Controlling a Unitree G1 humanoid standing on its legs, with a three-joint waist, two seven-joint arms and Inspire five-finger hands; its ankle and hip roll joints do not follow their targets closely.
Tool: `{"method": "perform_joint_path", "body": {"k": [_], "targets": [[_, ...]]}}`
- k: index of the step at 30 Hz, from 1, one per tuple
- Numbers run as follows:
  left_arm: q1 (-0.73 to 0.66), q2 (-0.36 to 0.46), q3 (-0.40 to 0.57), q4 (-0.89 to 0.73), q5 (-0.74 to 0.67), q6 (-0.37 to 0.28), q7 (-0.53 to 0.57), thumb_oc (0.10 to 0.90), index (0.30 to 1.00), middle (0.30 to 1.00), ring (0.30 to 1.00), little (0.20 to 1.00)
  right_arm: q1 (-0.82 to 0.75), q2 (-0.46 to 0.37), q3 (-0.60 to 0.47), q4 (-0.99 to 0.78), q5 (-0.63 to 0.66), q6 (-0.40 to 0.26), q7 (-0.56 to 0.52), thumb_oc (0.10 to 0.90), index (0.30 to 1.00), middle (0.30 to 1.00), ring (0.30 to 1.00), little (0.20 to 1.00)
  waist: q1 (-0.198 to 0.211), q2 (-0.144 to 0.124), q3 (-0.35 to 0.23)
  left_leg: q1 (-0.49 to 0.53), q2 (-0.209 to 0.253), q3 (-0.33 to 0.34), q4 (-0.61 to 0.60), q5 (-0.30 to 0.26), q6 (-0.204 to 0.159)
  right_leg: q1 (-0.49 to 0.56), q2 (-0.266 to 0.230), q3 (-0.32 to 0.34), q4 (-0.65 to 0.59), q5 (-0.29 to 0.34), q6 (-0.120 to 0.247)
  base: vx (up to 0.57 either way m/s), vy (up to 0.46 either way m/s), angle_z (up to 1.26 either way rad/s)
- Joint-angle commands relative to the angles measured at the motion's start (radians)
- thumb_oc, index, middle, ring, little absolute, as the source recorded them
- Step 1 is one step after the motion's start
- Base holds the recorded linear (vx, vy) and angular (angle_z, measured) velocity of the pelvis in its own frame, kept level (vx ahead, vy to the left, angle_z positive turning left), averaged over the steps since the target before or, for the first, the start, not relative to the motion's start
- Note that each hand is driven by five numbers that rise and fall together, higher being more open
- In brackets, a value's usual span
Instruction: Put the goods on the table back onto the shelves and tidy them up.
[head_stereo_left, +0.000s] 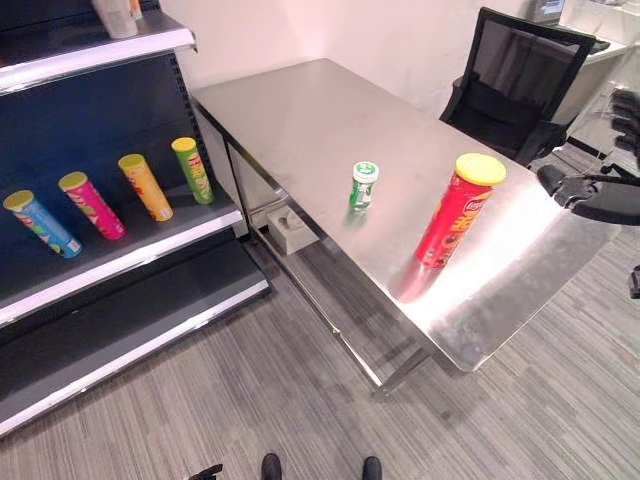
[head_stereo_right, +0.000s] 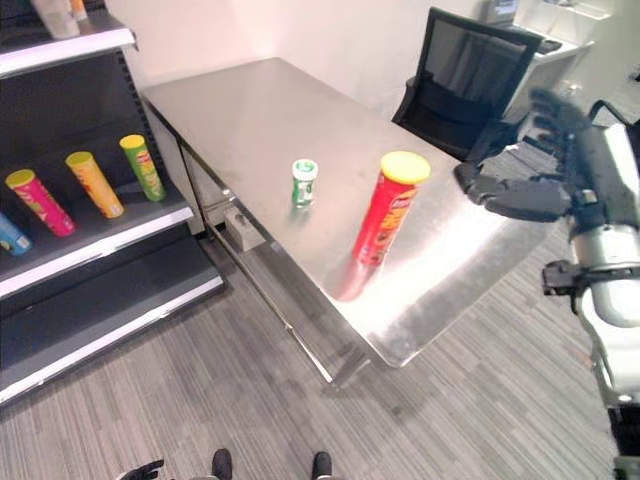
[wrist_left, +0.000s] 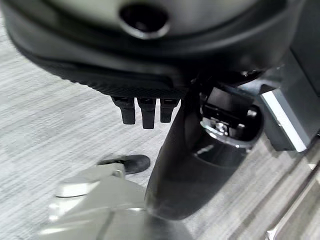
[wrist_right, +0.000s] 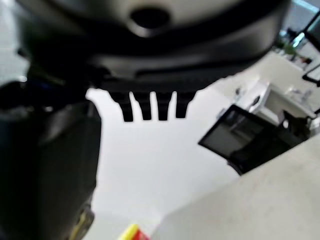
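A shiny metal table (head_stereo_left: 300, 120) stands by a dark shelf unit (head_stereo_left: 120, 270). On the table a tall red can (head_stereo_left: 455, 212) with a yellow lid stands upright near the front edge. A small green can (head_stereo_left: 363, 186) stands upright a bit further in, apart from the red one.

The right hand (head_stereo_right: 525, 195) hangs in the air over the right end of the table, beside the red can but not touching it. Its fingers (wrist_right: 150, 106) are straight and loose, and it holds nothing.

The left hand (wrist_left: 145, 107) is down low over the grey floor (head_stereo_left: 250, 400). Its fingers point down and it holds nothing too.

On the middle shelf four cans stand in a row: a blue can (head_stereo_left: 40, 224), a pink can (head_stereo_left: 91, 205), an orange can (head_stereo_left: 145, 187) and a lime can (head_stereo_left: 192, 170). They stand side by side with gaps between them.

A black chair (head_stereo_left: 515, 85) stands behind the table. A small grey box (head_stereo_left: 291, 229) sits on the floor under the table.
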Motion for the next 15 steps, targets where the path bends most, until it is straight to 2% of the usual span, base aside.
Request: {"method": "perform_joint_path", "body": {"k": [1, 8, 15], "targets": [[-0.058, 0.027, -0.034, 0.029, 0.003, -0.032, -0.020, 0.800, 0.900, 0.900, 0.900, 0.900, -0.174, -0.061, -0.025, 0.002, 0.095, -0.070, 0.004, 0.800, 0.900, 0.900, 0.900, 0.900, 0.047, -0.055, -0.051, 0.070, 0.002, -0.007, 0.007, -0.156, -0.023, -0.007, -0.054, -0.030, 0.007, -0.033, 0.066, 0.00, -0.026, 0.15], [-0.048, 0.021, -0.045, 0.051, 0.010, -0.033, -0.023, 0.800, 0.900, 0.900, 0.900, 0.900, -0.244, -0.060, 0.060, 0.026, 0.131, -0.066, 0.038, 0.800, 0.900, 0.900, 0.900, 0.900, 0.062, -0.053, -0.057, 0.071, 0.006, -0.007, 0.007, -0.154, -0.030, 0.005, -0.055, -0.043, 0.007, -0.041, 0.064, 0.00, -0.012, 0.10], [-0.047, 0.018, -0.055, 0.042, 0.005, -0.035, -0.023, 0.800, 0.900, 0.900, 0.900, 0.900, -0.297, -0.100, 0.164, 0.065, 0.063, -0.042, 0.049, 0.800, 0.900, 0.900, 0.900, 0.900, 0.070, -0.056, -0.056, 0.066, 0.004, -0.009, 0.007, -0.151, -0.031, 0.007, -0.059, -0.053, 0.007, -0.040, 0.064, 0.00, 0.000, 0.00]]}}
